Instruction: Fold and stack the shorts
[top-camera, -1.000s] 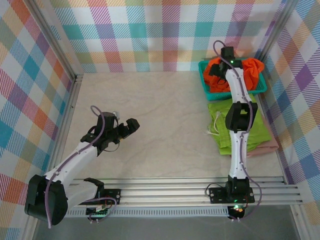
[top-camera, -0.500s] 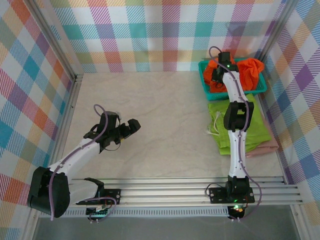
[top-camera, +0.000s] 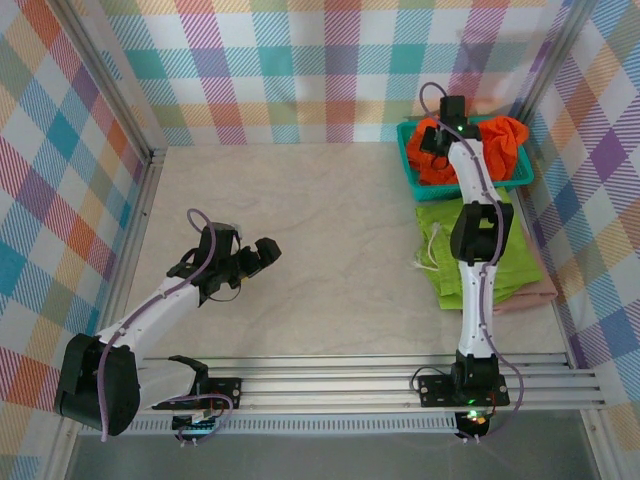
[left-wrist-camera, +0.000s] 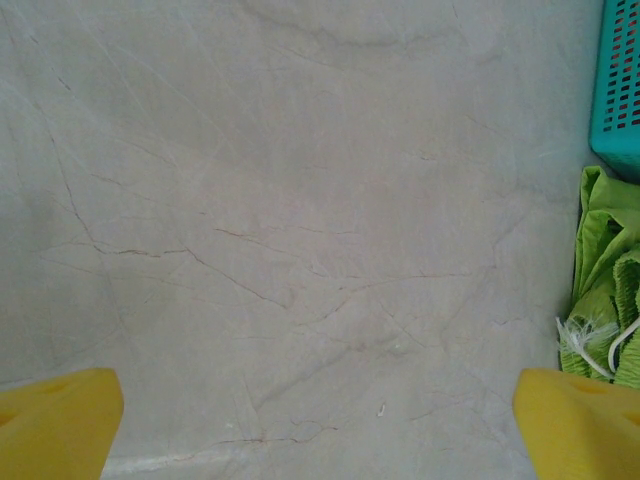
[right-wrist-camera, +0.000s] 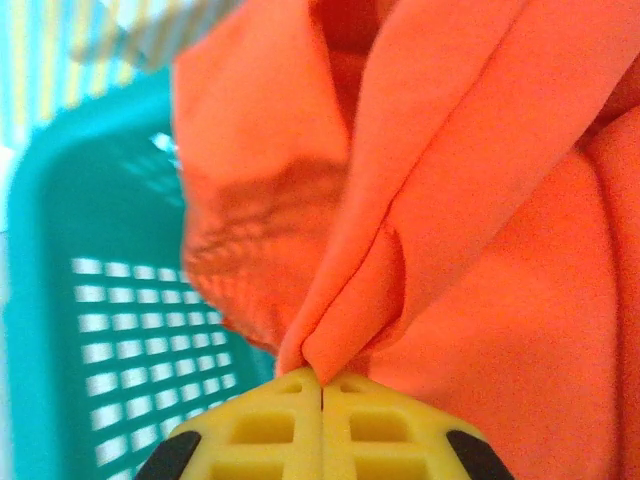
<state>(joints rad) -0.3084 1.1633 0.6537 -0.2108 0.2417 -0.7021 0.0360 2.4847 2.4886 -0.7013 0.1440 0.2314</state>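
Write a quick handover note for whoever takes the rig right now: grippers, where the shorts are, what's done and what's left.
Left gripper: open, empty, above the marble-look table.
Right gripper: shut on a fold of the bright orange fabric shorts, bunched in the teal plastic basket.
Done: lime green fabric shorts folded, lying on the dusty pink shorts in front of the basket.
Left: lift out the orange pair, fold it, add it to the pile.

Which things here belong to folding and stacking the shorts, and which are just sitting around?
Part of the job: bright orange fabric shorts, pinched by the shut right gripper; folded lime green fabric shorts; dusty pink fabric shorts beneath them.
Just sitting around: teal plastic basket holding the orange shorts.
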